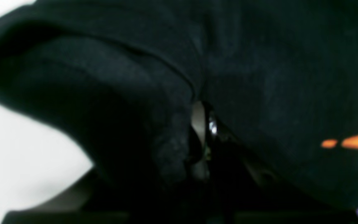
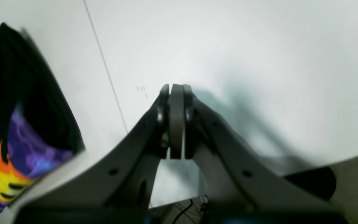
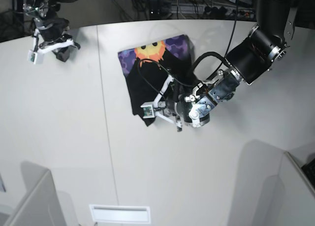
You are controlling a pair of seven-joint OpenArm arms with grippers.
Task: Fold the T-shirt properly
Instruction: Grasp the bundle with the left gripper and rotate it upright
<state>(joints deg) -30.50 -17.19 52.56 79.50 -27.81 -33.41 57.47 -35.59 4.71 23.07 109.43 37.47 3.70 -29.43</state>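
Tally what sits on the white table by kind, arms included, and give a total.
T-shirt: 1, black, sun print facing up
Robot arms: 2, the left claw shut on the shirt's edge, the right claw shut and empty over bare table
Total: 3
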